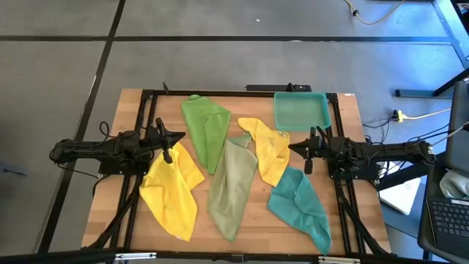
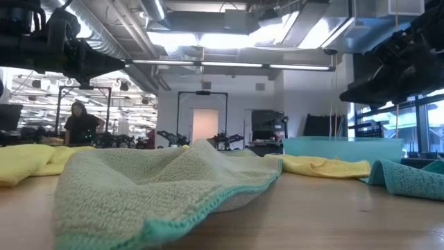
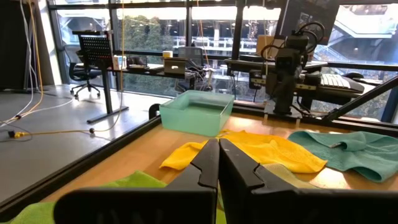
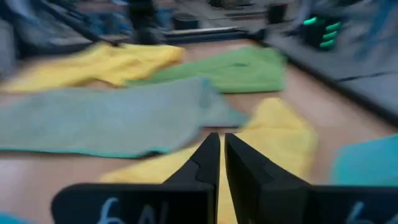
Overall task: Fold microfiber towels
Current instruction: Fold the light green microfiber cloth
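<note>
L gripper [image 1: 178,137] pressed together, empty, raised over table's L side, tips just above upper corner of L yellow towel [image 1: 173,192]. R gripper [image 1: 294,147] also closed to a sliver, nothing pinched, raised at R side beside R yellow towel [image 1: 270,151].

Five towels loose, unfolded, mid-table. Olive towel [image 1: 231,185] central, long axis running far-to-near, wide end toward far edge, narrow end at near edge; in low view humped up close to camera, blocking much of table behind. Bright green towel [image 1: 205,126] at far L-centre, wide at far edge, tapering to a point toward near side, tip just beside olive. L yellow towel long axis slanting toward near edge. R yellow towel overlapping olive's far corner, tail reaching down to teal towel [image 1: 300,207]. Teal towel near R, drawn out toward near-R corner.

Tray [image 1: 301,110] at far R, just beyond R yellow towel. Black frame rails [image 1: 146,110] along table [image 1: 117,176] edges. Person [image 2: 80,125] far back in room, low view.
</note>
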Motion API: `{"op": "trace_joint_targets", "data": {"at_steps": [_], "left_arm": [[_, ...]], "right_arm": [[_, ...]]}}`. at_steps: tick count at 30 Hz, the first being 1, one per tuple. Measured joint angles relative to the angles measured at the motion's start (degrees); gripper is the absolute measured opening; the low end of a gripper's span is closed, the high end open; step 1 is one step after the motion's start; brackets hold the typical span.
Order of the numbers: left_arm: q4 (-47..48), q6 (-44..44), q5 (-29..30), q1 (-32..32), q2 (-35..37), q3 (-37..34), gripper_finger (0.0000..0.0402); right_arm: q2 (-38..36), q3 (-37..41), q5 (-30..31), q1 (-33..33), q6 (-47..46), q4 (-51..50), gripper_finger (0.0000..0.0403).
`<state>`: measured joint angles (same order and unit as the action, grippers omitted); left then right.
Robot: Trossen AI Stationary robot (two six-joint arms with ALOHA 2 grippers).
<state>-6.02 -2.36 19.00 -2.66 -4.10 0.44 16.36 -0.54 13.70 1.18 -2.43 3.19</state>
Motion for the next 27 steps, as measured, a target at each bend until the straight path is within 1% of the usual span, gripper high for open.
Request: {"op": "trace_joint_targets", "data": {"at_steps": [2,4,13,16,19,21,24,25,27], "left_arm": [[0.02,-0.02,0.01,0.0,-0.02,0.01,0.0],[-0.01,0.0,0.0,0.01,0.0,0.0,0.0],[-0.01,-0.02,0.0,0.0,0.0,0.0,0.0],[-0.01,0.0,0.0,0.0,-0.02,-0.01,0.0],[-0.01,-0.02,0.0,0.01,0.0,0.0,0.0],[-0.01,0.0,0.0,0.0,0.01,0.0,0.0],[-0.01,0.0,0.0,0.01,-0.02,-0.02,0.0],[-0.01,-0.01,0.0,0.01,0.01,0.0,0.0],[-0.02,-0.02,-0.02,0.01,-0.02,0.0,0.0]], "right_arm": [[0.04,0.01,1.1,0.41,3.47,-0.03,0.0028],[-0.02,0.0,0.82,0.56,4.67,0.01,0.0028],[0.02,0.02,0.8,0.6,3.89,0.49,0.0028],[0.0,0.0,0.69,0.59,-0.61,2.52,0.0028],[0.04,0.02,0.91,0.6,-4.43,6.77,0.0028],[0.05,-0.07,1.49,0.6,-4.92,13.68,0.0028],[0.13,-2.84,1.52,0.6,-8.86,21.87,0.0028],[0.39,-4.14,1.56,0.6,-9.32,22.5,0.0028],[1.71,-7.73,1.61,0.6,-8.96,20.03,0.0028]]}}
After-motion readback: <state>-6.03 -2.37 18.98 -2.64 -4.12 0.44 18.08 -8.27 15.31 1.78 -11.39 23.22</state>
